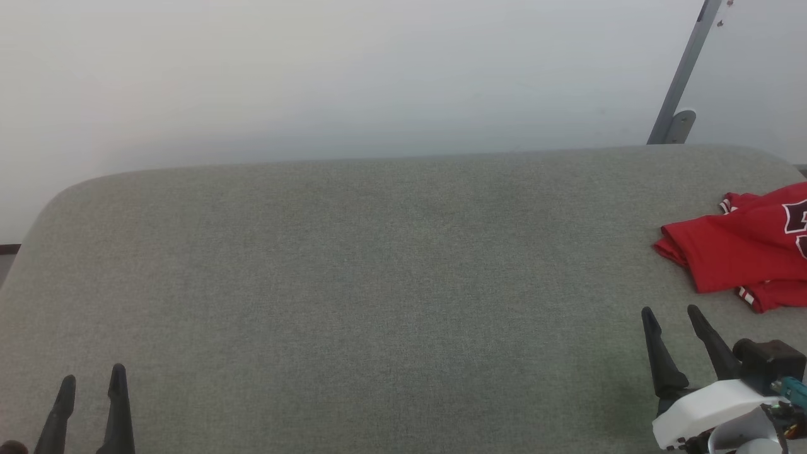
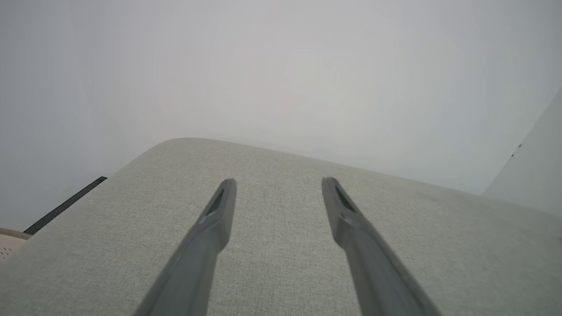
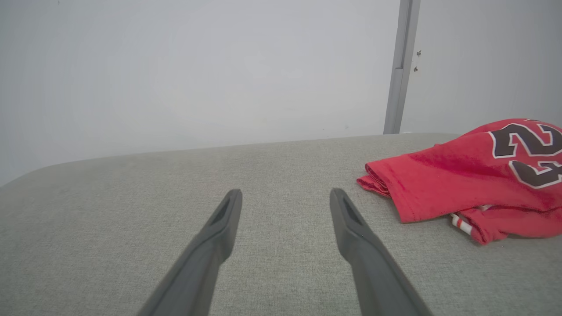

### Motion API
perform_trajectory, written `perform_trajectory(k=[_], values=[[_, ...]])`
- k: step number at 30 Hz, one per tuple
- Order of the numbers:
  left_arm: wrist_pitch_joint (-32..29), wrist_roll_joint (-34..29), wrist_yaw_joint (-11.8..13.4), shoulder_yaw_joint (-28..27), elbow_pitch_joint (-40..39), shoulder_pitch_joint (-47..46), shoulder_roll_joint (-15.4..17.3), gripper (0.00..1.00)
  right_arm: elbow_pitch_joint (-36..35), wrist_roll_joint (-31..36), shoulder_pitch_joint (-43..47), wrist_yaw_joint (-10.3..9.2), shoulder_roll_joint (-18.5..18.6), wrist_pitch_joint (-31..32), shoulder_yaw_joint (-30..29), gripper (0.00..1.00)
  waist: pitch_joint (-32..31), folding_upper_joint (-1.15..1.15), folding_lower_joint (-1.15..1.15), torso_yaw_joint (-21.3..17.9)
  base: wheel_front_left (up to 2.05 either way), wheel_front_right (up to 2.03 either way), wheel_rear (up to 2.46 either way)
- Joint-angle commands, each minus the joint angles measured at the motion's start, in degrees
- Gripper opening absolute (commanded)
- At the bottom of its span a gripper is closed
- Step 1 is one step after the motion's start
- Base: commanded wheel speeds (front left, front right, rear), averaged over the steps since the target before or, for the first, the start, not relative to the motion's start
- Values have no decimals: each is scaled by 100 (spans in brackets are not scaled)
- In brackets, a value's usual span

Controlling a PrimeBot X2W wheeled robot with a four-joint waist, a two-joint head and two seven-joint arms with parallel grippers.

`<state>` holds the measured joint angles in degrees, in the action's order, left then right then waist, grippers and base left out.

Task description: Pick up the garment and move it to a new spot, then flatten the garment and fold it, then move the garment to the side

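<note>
The garment is a red jersey lying bunched and partly folded at the far right of the grey fabric-covered table, cut off by the frame's edge. In the right wrist view the garment shows a black-and-white number and a bit of red-and-white striped trim. My right gripper is open just in front of the garment and to its left, apart from it; the right gripper holds nothing. My left gripper stands open at the near left corner; the left gripper hovers over bare fabric.
A grey metal post leans up behind the table's back right corner, against the white wall. The table's rounded back left corner drops off to a dark floor strip.
</note>
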<state>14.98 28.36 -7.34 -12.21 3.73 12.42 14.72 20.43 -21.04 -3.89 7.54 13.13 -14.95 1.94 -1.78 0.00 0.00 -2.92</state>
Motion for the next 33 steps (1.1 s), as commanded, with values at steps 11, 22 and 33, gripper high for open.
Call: perform_trajectory(k=[11,22,33], values=[[-127,364,0,59,211,-71,-235,0,134,-374,95,0,-135,161,-53,0,1,0,0,9,0,0,0],[-406,1194,-2,128,318,-325,-362,0,8,-1306,49,-1,-256,430,-159,0,17,0,0,32,0,0,0],[-675,2003,-4,197,423,-571,-487,0,-102,-2211,2,-2,-374,691,-263,0,35,0,0,58,0,0,0]])
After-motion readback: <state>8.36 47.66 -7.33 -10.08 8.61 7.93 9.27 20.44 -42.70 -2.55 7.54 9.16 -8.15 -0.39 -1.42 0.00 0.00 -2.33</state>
